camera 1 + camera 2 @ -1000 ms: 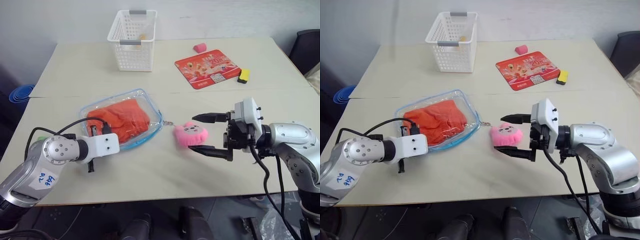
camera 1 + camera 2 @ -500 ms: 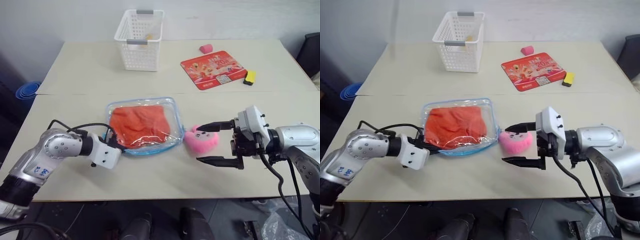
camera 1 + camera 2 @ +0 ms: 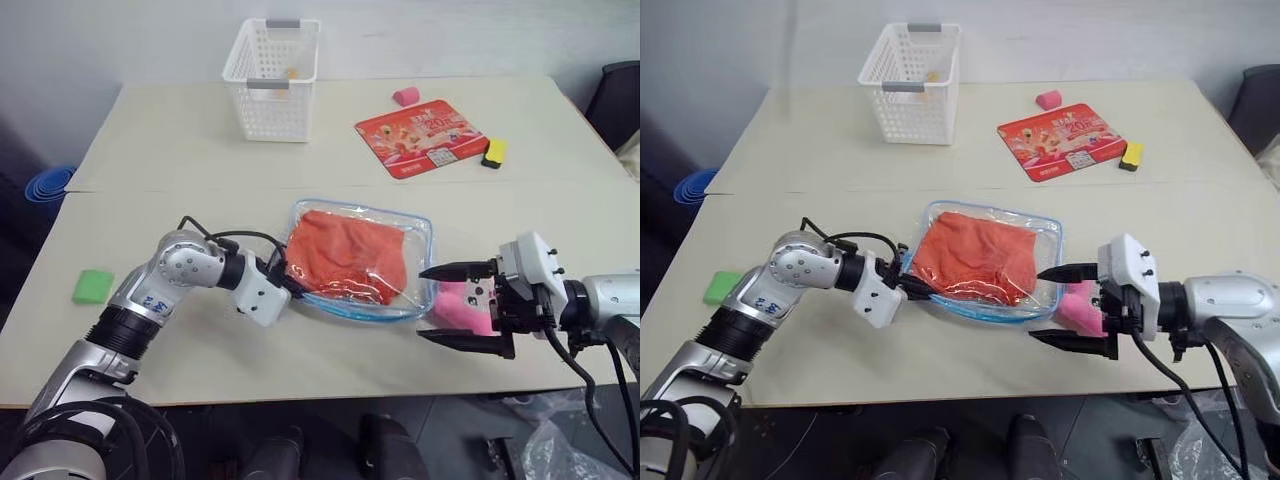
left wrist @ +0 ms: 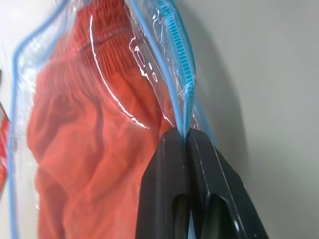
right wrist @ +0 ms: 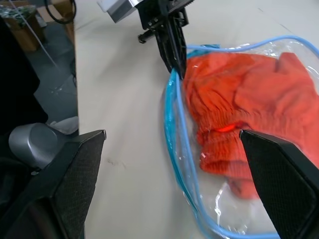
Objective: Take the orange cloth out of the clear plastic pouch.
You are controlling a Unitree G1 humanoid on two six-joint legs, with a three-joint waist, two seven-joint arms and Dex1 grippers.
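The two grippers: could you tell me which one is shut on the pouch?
The left gripper is shut on the blue edging of the clear plastic pouch. The right gripper stands wide open beside the pouch, holding nothing.

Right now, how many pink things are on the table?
2. A pink plush toy lies beside the clear plastic pouch, between the open right gripper fingers. A small pink piece sits at the far edge by the red card. Others may be hidden.

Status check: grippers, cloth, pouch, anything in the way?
Left gripper shut on pouch edge. Right gripper open, empty, facing pouch. Cloth inside pouch. Pink plush toy between right gripper's fingers.
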